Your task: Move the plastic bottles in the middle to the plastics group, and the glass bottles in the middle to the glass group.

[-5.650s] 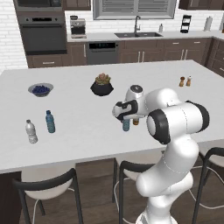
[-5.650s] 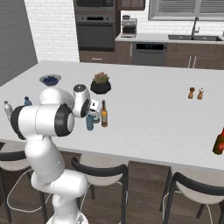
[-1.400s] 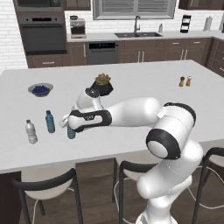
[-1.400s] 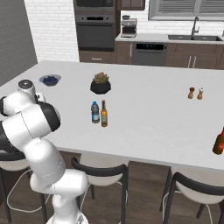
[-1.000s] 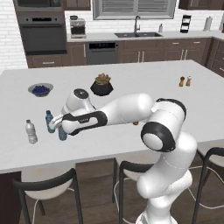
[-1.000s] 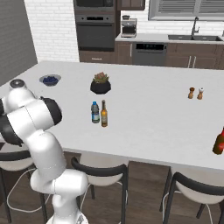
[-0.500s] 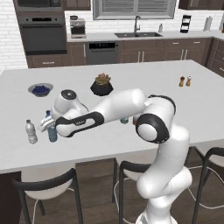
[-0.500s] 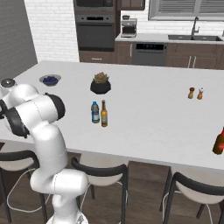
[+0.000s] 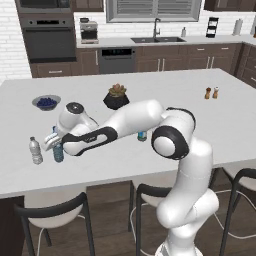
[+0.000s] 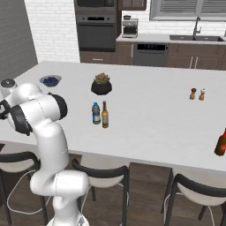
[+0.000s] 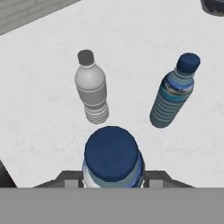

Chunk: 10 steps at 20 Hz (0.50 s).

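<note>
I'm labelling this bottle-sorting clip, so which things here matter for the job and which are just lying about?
Job: tool shut on blue-capped bottle; whitish bottle; blue bottle; middle water bottle; amber bottle; two small brown bottles.
Lying about: potted plant; berry bowl; red bottle.

In the hand view the held bottle shows little beyond its blue cap, its body cut off at the bottom, while in the left base view the arm hides most of another blue bottle in the middle.
</note>
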### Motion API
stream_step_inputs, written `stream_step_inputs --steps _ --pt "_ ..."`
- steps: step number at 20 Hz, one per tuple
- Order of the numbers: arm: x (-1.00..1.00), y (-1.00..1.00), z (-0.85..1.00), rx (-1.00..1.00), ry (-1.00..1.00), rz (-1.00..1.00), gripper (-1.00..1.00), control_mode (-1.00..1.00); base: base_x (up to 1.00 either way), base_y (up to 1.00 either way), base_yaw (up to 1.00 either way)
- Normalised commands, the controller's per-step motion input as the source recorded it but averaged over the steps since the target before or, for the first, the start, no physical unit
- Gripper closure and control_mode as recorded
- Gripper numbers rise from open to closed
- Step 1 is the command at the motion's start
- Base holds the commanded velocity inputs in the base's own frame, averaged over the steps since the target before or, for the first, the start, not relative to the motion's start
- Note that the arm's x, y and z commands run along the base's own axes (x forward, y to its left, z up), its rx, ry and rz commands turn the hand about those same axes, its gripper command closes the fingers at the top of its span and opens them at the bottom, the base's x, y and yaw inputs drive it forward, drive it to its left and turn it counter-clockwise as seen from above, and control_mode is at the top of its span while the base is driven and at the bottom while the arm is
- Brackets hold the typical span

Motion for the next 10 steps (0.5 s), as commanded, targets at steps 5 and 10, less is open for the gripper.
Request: stream_step_inputs --steps 5,10 --pt "0.06 0.0 0.0 0.0 0.0 0.0 1.0 -1.0 0.0 0.0 0.0" --pt "0.19 0.06 0.0 0.0 0.0 0.0 1.0 -1.0 0.0 0.0 0.0"
